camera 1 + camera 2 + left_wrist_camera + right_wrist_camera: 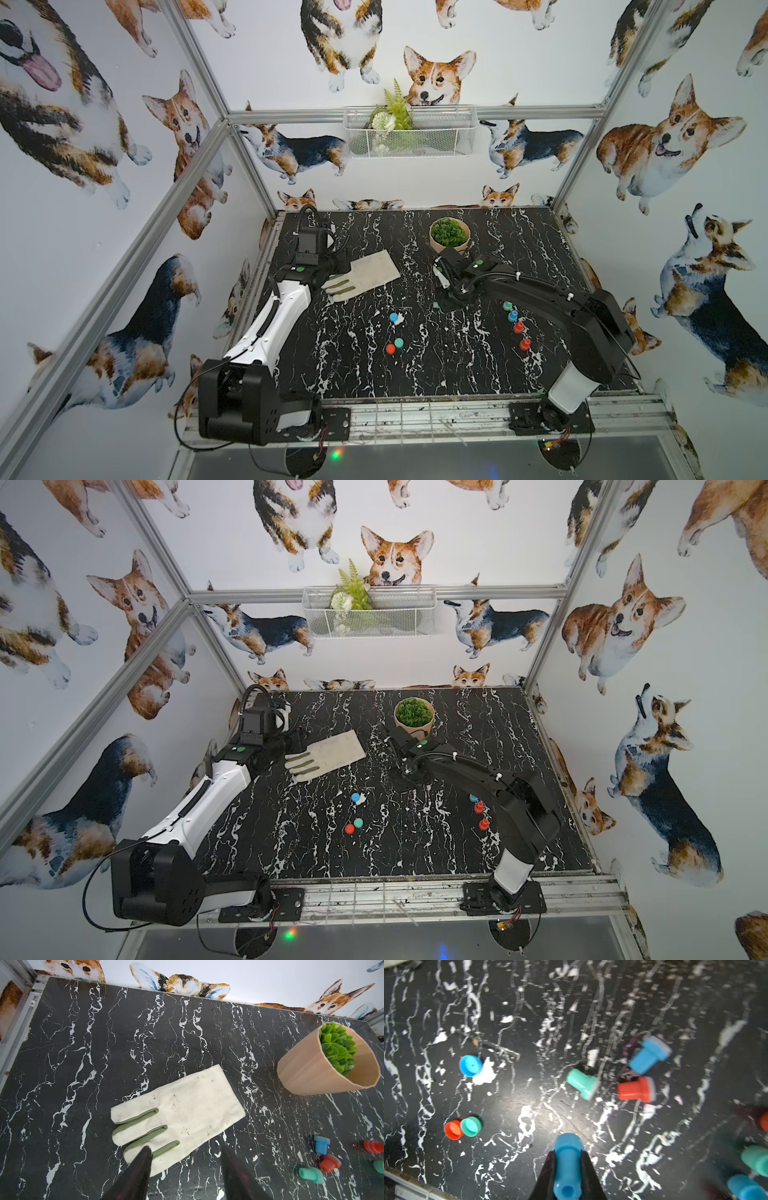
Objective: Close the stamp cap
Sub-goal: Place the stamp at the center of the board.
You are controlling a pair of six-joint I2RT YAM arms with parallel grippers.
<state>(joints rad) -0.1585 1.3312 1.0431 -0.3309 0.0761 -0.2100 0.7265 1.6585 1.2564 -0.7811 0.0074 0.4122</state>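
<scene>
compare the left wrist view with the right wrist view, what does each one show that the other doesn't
Only left wrist: the whole white glove, the potted plant and the open, empty left claw. Only right wrist: the right claw shut on a blue stamp, plus a blue cap, red cap and teal cap. Both: the marble table and lying stamps.

No lettering, label, brand name, number or sign can be read in any view. The held blue stamp [566, 1165], the stamps [636, 1088] lying on the worktop [415, 374] and the loose caps [470, 1066] show plain colour only. The glove [182, 1109] beside the flowerpot [307, 1072] carries only dirt specks.
</scene>
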